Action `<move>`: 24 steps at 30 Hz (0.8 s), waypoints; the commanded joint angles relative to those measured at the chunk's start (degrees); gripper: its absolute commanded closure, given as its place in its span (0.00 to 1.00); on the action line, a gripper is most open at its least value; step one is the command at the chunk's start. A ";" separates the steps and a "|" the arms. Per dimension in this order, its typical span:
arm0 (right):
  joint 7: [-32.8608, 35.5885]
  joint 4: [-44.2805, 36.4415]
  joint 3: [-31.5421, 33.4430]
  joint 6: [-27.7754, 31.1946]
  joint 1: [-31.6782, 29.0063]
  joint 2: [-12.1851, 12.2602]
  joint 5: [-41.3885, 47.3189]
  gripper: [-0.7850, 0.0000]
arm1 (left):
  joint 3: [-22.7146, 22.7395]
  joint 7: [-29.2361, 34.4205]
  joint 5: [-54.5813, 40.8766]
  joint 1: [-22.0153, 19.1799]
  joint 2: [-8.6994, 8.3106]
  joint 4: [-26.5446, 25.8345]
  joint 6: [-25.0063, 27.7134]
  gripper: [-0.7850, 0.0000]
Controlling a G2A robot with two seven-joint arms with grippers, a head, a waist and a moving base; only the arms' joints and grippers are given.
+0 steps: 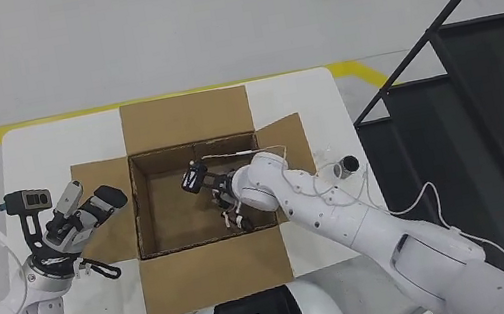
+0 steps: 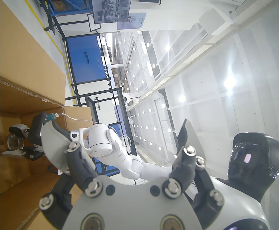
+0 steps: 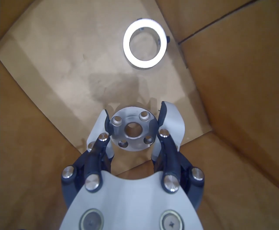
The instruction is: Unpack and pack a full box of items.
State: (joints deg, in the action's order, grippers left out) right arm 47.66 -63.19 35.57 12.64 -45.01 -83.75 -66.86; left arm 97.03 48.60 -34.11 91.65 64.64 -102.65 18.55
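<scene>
The metal flange (image 3: 132, 130), a flat disc with a centre bore and four smaller holes, sat inside the cardboard box (image 1: 187, 120), toward its near right part. It was clamped by its rim between the jaws of the right gripper (image 3: 134, 116). The shadow on the floor under it suggested it hung a little above the cardboard rather than resting on it. A metal ring (image 3: 145, 43) lay flat on the box floor beyond the fingertips, apart from the flange. Whether the disc was on its way out or in could not be told, but either way the step looked like a carry through the box opening. The grip seemed the weak point: two narrow fingers (image 3: 174, 124) on a smooth round edge would likely let the disc swivel or slip if it was tilted or jerked. Doing it well probably meant a firm clamp, a level disc, and travel straight up or down before any sideways move, since the near and right walls stood close to the wrist. A set-down should land on bare cardboard, not on the ring. The left gripper (image 1: 90, 204) hung over the left flap, outside the box, jaws apart and holding nothing, well out of the right arm's path; the box stood in the middle of the table (image 1: 38, 154)
</scene>
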 commanded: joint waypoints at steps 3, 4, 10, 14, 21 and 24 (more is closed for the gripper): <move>-1.07 2.09 -0.66 -0.18 0.47 -0.73 -0.08 1.00 | 0.00 0.00 0.00 0.00 0.00 0.00 0.00 0.00; -1.26 2.62 -0.87 -0.21 0.62 -0.98 0.03 1.00 | 0.00 0.00 0.00 0.00 0.00 0.00 0.00 0.00; -2.01 5.49 -2.04 -0.47 1.69 -2.41 0.31 1.00 | 0.00 0.00 0.00 0.00 0.00 0.00 0.00 0.00; -2.23 7.20 -2.59 -0.72 2.26 -3.21 0.14 0.51 | 0.00 0.00 0.00 0.00 0.00 0.00 0.00 0.00; -2.81 9.10 -2.74 -0.79 2.74 -4.17 0.03 0.01 | 0.00 0.00 0.00 0.00 0.00 0.00 0.00 0.00; -2.88 8.41 -2.16 -0.60 2.62 -4.23 0.33 0.00 | 0.00 0.00 0.00 0.00 0.00 0.00 0.00 0.00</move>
State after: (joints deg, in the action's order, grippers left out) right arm 44.80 -54.45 33.20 11.96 -42.32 -88.00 -66.68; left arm 97.03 48.60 -34.11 91.65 64.64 -102.65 18.55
